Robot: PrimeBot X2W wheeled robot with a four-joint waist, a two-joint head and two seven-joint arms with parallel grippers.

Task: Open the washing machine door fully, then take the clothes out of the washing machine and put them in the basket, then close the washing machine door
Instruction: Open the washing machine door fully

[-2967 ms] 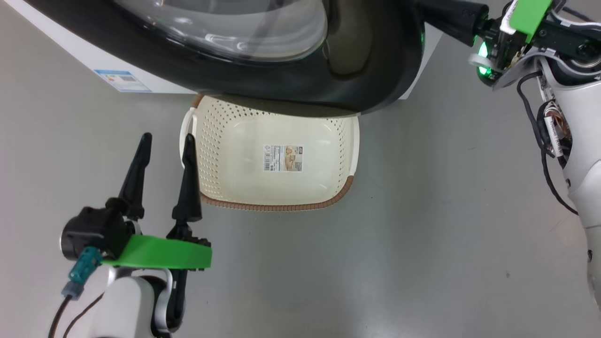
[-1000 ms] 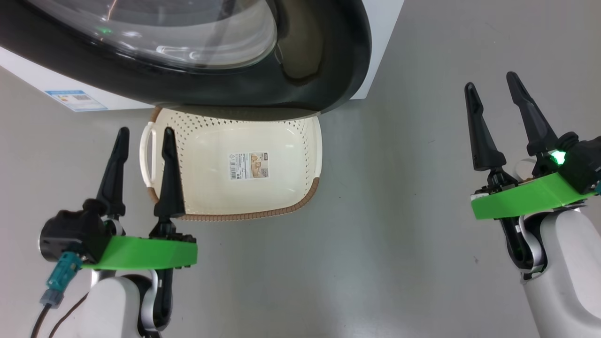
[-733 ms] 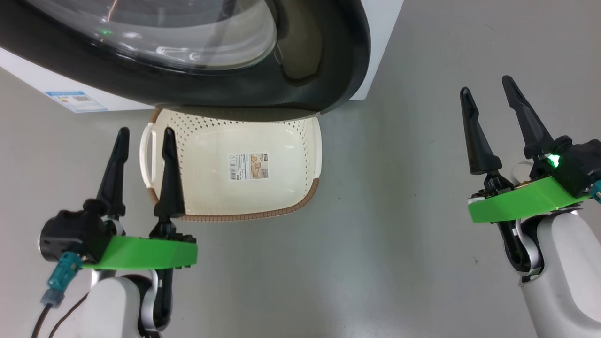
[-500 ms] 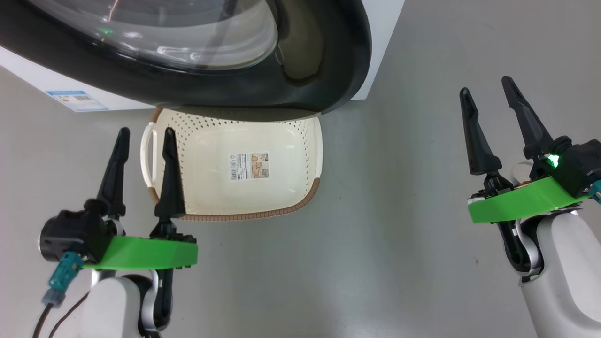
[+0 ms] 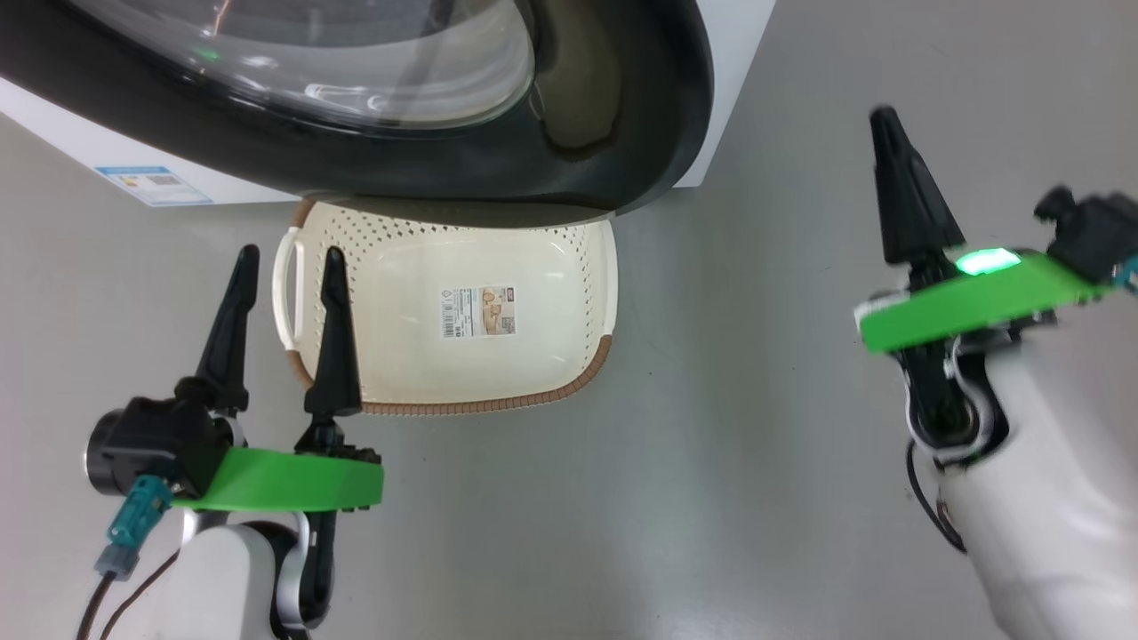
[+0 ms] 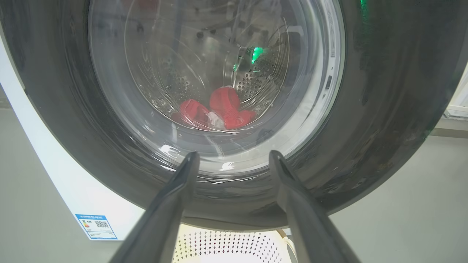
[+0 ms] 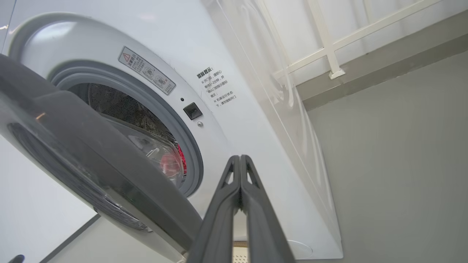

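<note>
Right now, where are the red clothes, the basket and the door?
red clothes (image 6: 223, 105), left wrist view, middle of the pile.
basket (image 5: 462, 407), head view, brown front rim.
door (image 5: 356, 167), head view, black lower rim.

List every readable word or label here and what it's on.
"温馨提示:" heads the black print on the big white washing machine; rest too small.
Grey warning sticker beside it: too small.
Blue label, machine's lower corner: too small.
Paper label in the cream perforated basket: too small.
</note>
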